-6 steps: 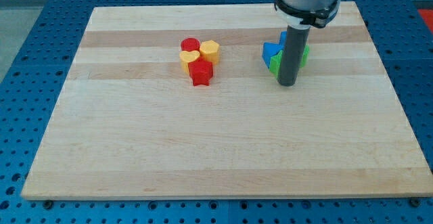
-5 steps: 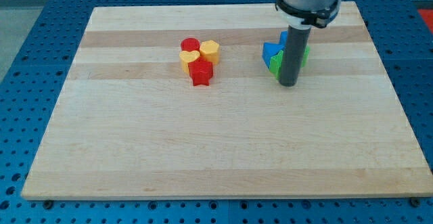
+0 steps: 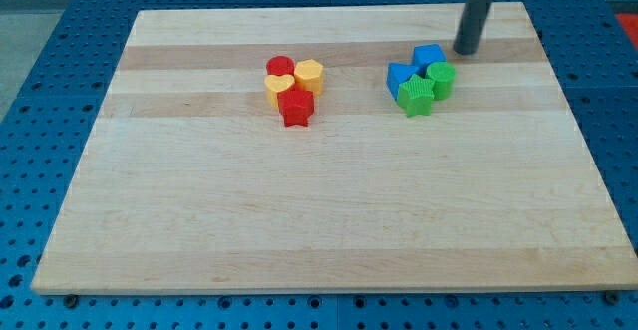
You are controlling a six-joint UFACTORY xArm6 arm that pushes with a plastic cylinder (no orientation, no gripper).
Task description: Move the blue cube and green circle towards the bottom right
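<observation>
Light wooden board point(image 3: 329, 220) on a blue perforated table point(image 3: 50, 91), with two clusters of small plastic blocks. In the cluster toward the view's upper right, the blue cube point(image 3: 428, 56) sits at the top, the green circle, a short round block point(image 3: 440, 77), lies just below and to its right, touching or nearly touching it, a second blue block of unclear shape point(image 3: 400, 75) sits at the cluster's left, and a green star-shaped block point(image 3: 416, 96) closes the cluster at the bottom. My tip point(image 3: 467, 50), the lower end of the straight dark rod, stands just to the view's upper right of the blue cube, apart from it, with a thin strip of bare wood between; the rod carries nothing and clamps nothing, having no parts to open or close. A second cluster near the board's centre-left holds a red round block point(image 3: 280, 67), a yellow hexagonal block point(image 3: 309, 74), a yellow block of unclear shape point(image 3: 276, 89) and a red star-shaped block point(image 3: 296, 108), all well apart from the tip. Progress, as judged from this arrangement: the blue cube and green circle remain in the board's upper right region, far from the bottom right corner, so the displacement appears essentially not yet done. The tip's position above and beside the pair seems suited to a push down the board, though the green star lies in that path and may be carried along.
</observation>
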